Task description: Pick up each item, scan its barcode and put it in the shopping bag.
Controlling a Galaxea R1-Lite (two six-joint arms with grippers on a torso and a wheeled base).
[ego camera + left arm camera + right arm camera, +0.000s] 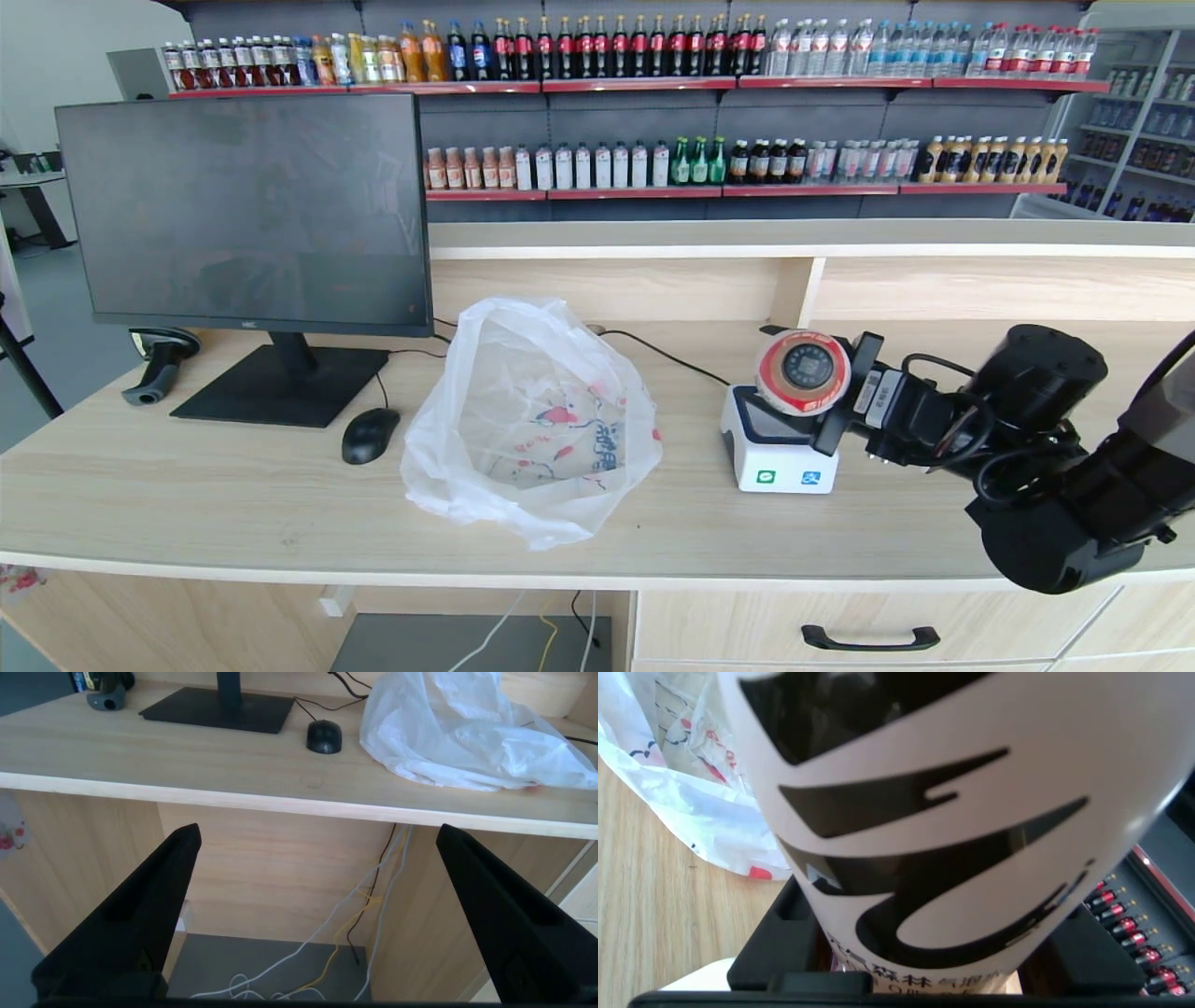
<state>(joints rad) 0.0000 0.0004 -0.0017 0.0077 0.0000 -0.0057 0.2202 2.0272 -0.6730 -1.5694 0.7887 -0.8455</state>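
In the head view, your right fingers (864, 353) are closed on a cylindrical container (803, 371) and hold it directly over the white scanner (780, 457); whether it touches the scanner top cannot be told. The container lies on its side, its long axis roughly level, and its red-rimmed round end faces the head camera. The bag sits on the counter (233, 504) to the robot's left of the scanner, with its mouth open upward and a bare strip of counter between the two. Judge the coming move as a short sideways carry toward the left. The right arm is the nearer one. Keep the load above the bag's near rim, and note the cable (663, 355) behind the bag and the mouse (370, 435) beyond it. In the left wrist view, your left fingers (149, 905) are spread wide and hold nothing. They hang in front of the counter's front edge, with the bag up on the counter, well apart from them. In the right wrist view, the container's white wall with black stripes sits clamped between the dark fingers, and the bag lies just beside the scanner's corner.
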